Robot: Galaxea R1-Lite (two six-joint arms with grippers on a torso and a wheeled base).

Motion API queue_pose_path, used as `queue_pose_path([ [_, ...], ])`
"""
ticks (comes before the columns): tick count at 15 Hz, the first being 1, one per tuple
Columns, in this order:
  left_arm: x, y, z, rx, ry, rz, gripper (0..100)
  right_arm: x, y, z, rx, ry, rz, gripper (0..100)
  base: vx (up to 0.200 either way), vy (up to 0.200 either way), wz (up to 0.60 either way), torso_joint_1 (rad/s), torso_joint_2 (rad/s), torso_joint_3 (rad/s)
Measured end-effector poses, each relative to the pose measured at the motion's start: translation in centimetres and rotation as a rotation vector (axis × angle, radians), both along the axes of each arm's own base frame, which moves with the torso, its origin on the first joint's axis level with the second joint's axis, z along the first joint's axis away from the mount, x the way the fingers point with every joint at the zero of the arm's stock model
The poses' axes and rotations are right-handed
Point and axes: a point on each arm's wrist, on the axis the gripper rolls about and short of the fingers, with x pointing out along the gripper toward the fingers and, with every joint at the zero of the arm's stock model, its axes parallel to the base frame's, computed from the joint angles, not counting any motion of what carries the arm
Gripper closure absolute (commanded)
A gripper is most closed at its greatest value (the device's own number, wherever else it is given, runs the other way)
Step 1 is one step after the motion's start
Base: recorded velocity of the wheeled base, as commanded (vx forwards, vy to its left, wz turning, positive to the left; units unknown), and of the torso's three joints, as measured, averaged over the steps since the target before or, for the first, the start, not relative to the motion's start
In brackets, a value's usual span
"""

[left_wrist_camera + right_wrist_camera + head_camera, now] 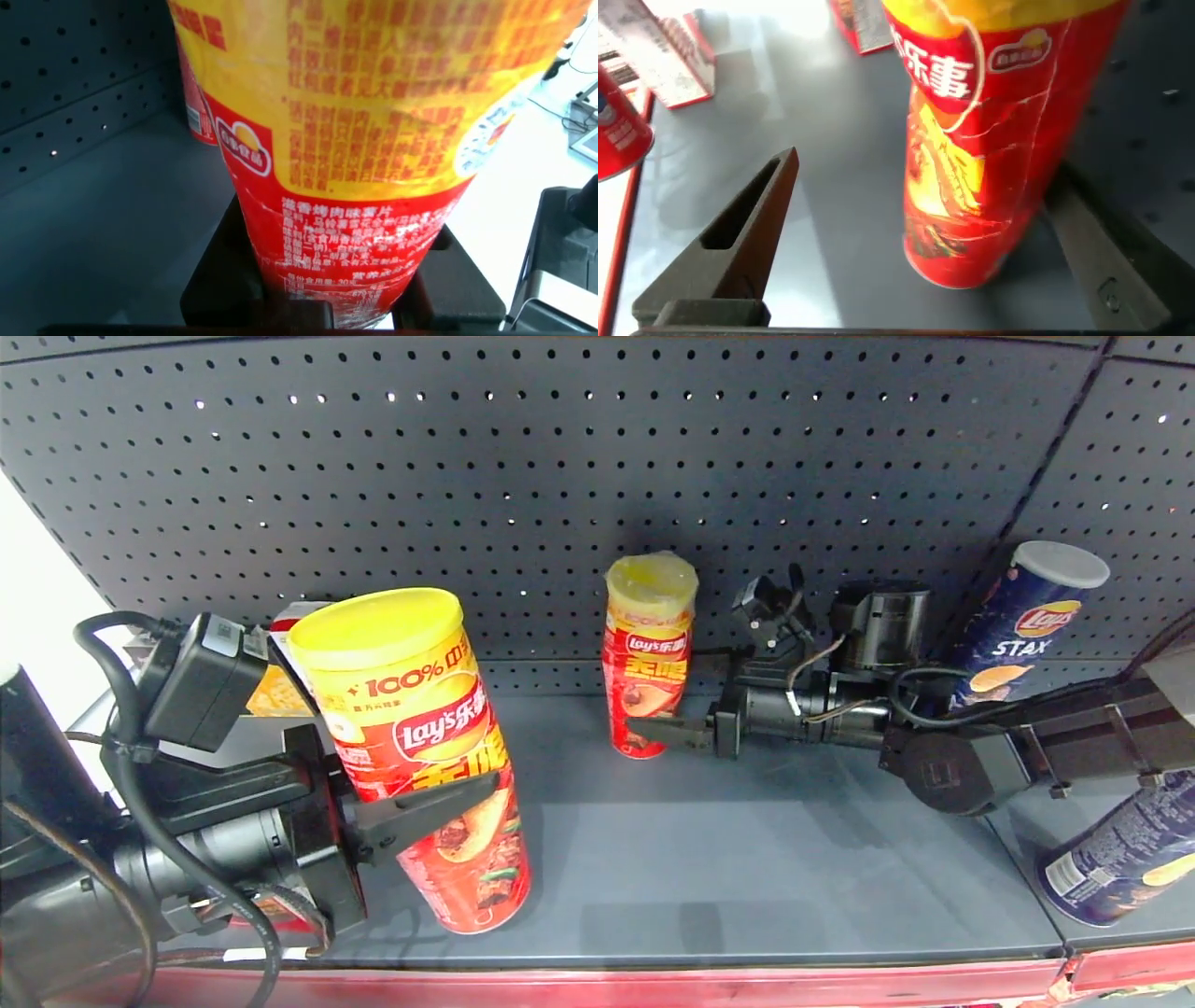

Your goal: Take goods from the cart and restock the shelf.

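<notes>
Head view: my left gripper (439,784) pinches the front can (411,709) upright for shelving; my right gripper (653,721), spread, flanks the rear can (649,644), seemingly leaving it standing.

We see left gripper (437,782) clamped on front chip can (420,728); rear chip can (649,644) at tips of right gripper (646,723), blue can (1022,625) behind its wrist.

Even light casts soft shadows on the shelf (709,840); bright pinpricks glow through the pegboard (560,476) holes.
</notes>
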Motion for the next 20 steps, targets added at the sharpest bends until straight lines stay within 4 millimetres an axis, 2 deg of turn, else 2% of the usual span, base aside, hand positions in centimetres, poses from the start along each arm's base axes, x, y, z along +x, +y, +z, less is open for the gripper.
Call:
queue_pose_path([
  [3, 0.0, 0.0, 0.0, 0.0, 0.0, 0.002, 100, -0.8, 0.2, -0.8, -0.018, 0.027, 0.013, 0, 0.0, 0.0, 0.0, 0.0, 0.0, 0.0],
  [6, -0.2, 0.1, -0.3, 0.004, 0.01, 0.002, 100, -2.0, -0.5, -1.4, -0.046, 0.042, 0.012, 0, 0.0, 0.0, 0.0, 0.0, 0.0, 0.0],
  [9, -0.3, 0.1, -0.4, 0.006, 0.014, 0.001, 100, -2.3, -1.1, -1.1, -0.053, 0.037, -0.04, 0, 0.0, 0.0, 0.0, 0.0, 0.0, 0.0],
  [13, -0.3, 0.1, -0.5, 0.006, 0.015, 0.001, 100, -1.7, -0.9, -0.9, -0.045, 0.012, -0.098, 0, 0.0, 0.0, 0.0, 0.0, 0.0, 0.0],
  [20, -0.2, 0.1, -0.4, 0.005, 0.012, 0.0, 100, 1.0, 1.6, -1.7, -0.01, -0.019, -0.136, 0, 0.0, 0.0, 0.0, 0.0, 0.0, 0.0],
])
